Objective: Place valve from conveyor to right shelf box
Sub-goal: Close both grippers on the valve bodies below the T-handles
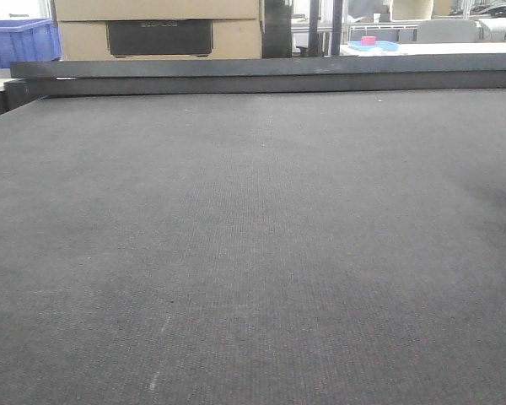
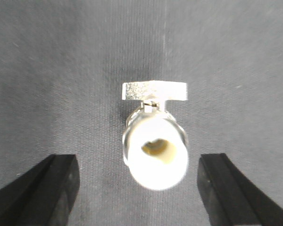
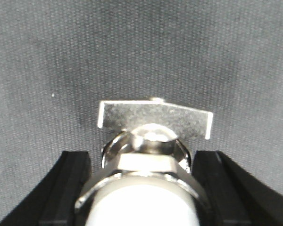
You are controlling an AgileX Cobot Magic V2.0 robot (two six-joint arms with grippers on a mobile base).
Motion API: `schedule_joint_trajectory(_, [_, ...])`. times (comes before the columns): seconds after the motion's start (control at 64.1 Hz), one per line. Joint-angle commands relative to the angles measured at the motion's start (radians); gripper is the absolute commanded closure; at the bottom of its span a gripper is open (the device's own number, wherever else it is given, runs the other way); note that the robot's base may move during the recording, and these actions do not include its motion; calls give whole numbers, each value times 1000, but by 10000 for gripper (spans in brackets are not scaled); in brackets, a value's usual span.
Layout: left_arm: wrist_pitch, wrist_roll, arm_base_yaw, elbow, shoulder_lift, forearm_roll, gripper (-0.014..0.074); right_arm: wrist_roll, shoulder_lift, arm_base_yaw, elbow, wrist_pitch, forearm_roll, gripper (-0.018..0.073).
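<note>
As framed from the front, conveyor [image 1: 253, 253] filling nearly the whole field: wide dark grey woven belt, closed at the far side by a black rail [image 1: 261, 76]; neither valve nor arm visible in this view. Beyond the rail, a cardboard box [image 1: 156, 29] and, far left, a blue bin [image 1: 17, 40]; right shelf box not identifiable in any view.

Right gripper [image 3: 141, 155]: black jaws drawn narrow, hugging the flanks of the right-hand valve [image 3: 151, 174], with metal body and pale end toward the camera and flat handle [image 3: 155, 117] across the far end. Judged gripped; raised off the belt or resting on it, impossible to tell.

Left gripper [image 2: 137, 162]: jaws spread wide, straddling the left-hand valve [image 2: 155, 155] without touching it, bare belt on either side. Valve lying on the conveyor, white open end toward the camera.

Progress, as judged: early stage only, with one valve apparently secured, none carried off the belt, none delivered. Remaining: lift, transfer to the right, release into the box.
</note>
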Motion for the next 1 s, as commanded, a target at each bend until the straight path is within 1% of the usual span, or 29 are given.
schedule_joint_trajectory(0.0, [-8, 2, 2, -7, 33, -3, 175, -8, -4, -1, 3, -28, 15, 721])
schedule_joint_trajectory(0.094, [-14, 2, 2, -7, 64, -7, 175, -8, -4, -1, 3, -30, 15, 721])
schedule_joint_trajectory(0.218, [-25, 2, -2, -7, 96, -42, 175, -8, -4, -1, 3, -34, 15, 721])
schedule_joint_trajectory(0.375, [-35, 0, -21, -7, 123, -28, 175, -8, -4, -1, 3, -34, 15, 721])
schedule_joint_trajectory(0.562, [-46, -7, -21, -7, 142, -12, 181, -8, -4, -1, 3, -34, 15, 721])
schedule_joint_trajectory(0.874, [-46, -7, -21, -7, 155, -12, 254, -8, -4, -1, 3, -35, 15, 721])
schedule_joint_trajectory(0.936, [-44, -7, -21, -7, 155, -12, 293, -8, -4, -1, 3, -35, 15, 721])
schedule_joint_trajectory(0.983, [-33, -7, -21, -7, 155, -18, 346, -8, -4, -1, 3, -35, 15, 721])
